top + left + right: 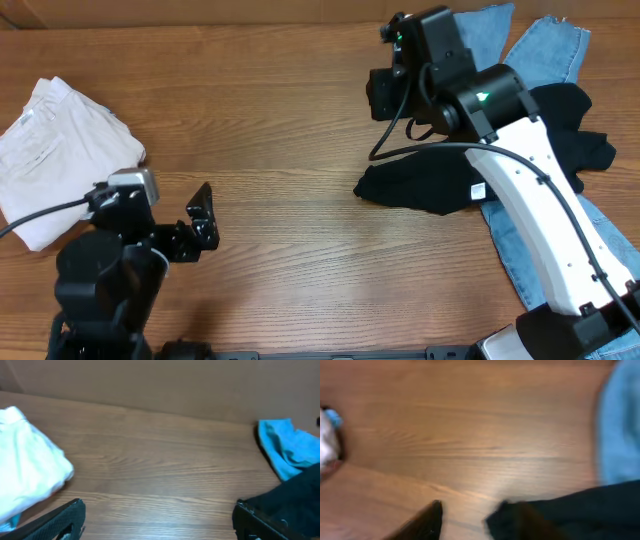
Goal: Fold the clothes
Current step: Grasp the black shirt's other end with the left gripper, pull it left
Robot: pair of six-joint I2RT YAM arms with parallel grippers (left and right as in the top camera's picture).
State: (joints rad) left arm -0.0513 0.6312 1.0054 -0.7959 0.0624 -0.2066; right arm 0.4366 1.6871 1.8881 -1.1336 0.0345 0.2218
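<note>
The clothes, a black garment (420, 180), lie crumpled at the right of the table, partly over light blue jeans (540, 45). My right gripper (383, 92) hovers beyond the garment's left end. In the blurred right wrist view its jaws (470, 510) stand open over bare wood, and the black fabric (590, 505) lies beside the right finger. At the lower left my left gripper (200, 228) is open wide and empty, with only wood between its fingers (159, 510). The garment's edge (300, 495) shows at the far right of the left wrist view.
A white cloth bundle (55, 140) lies at the left edge, close to the left arm, and shows as (25, 475) in the left wrist view. The jeans (287, 447) (620, 425) spread under the garment towards the back right. The right arm's white link (540, 220) crosses above the garment.
</note>
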